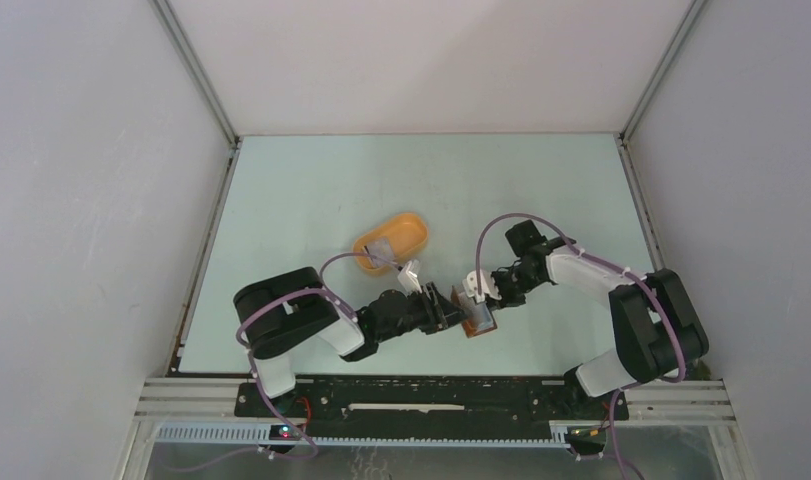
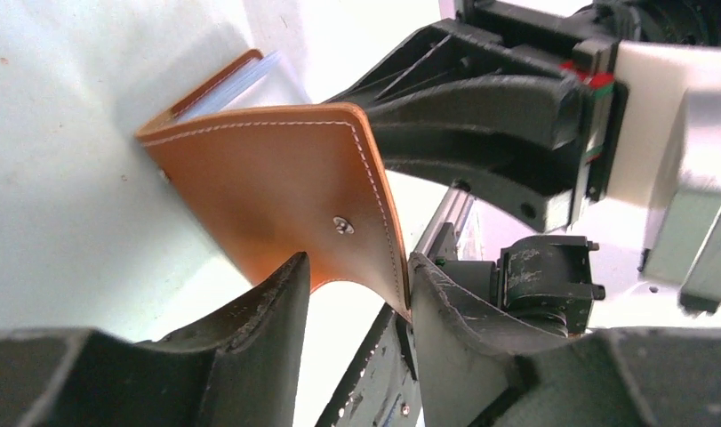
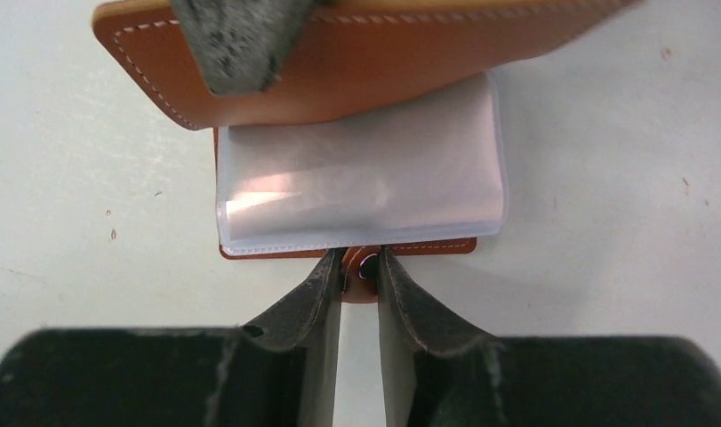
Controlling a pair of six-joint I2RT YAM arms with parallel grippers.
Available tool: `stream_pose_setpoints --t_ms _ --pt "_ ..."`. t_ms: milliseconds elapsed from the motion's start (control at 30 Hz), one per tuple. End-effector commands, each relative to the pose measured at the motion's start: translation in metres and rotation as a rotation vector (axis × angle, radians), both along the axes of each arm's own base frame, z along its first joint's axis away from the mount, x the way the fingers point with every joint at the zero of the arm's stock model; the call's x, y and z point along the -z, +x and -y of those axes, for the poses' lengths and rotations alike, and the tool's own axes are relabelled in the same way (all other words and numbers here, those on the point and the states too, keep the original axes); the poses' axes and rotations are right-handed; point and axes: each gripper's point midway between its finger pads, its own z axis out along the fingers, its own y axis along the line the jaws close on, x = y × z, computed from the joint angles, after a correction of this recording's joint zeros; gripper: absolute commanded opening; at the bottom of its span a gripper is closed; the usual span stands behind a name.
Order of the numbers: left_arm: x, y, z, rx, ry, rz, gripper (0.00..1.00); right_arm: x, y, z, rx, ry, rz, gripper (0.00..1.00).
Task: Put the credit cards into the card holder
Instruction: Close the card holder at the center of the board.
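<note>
Your left claw [image 2: 358, 271] is closing on the brown top flap of the card holder [image 3: 383, 76]. The flap sits between its two fingers and touches only the right one, and it is lifted up off the table [image 1: 311, 200]. One dark finger pad [image 3: 236, 40] lies on the outside of the flap.

Your right claw [image 3: 361, 262] is nearly shut on the little brown tab with the metal snap [image 3: 368, 264], at the near edge of the card holder. That half lies flat on the table.

The card holder is open. Inside it you can see a clear plastic sleeve [image 3: 361, 173], and it looks shiny and pale. The card holder is close to the arms, in the middle, between your two claws.

The credit cards [image 1: 374, 250] lie in the orange-yellow oval tray [image 1: 416, 225]. The tray sits behind the left claw, apart from the card holder.
</note>
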Motion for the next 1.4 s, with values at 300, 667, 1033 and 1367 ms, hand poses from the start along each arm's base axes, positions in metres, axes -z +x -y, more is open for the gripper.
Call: stream_pose_setpoints --t_ms 300,667,1033,1367 --pt "0.027 0.013 0.004 -0.015 0.094 -0.023 0.46 -0.022 0.02 0.007 0.239 0.069 -0.036 0.31" --pt "0.028 0.024 0.01 0.004 0.145 -0.007 0.46 -0.022 0.044 0.021 0.463 0.002 -0.027 0.44" --pt "0.029 0.031 0.02 0.033 0.22 0.002 0.46 -0.041 0.047 0.032 0.611 0.04 -0.171 0.51" --pt "0.022 0.039 0.033 0.095 0.311 0.04 0.57 -0.066 0.053 0.037 0.751 0.087 -0.275 0.51"
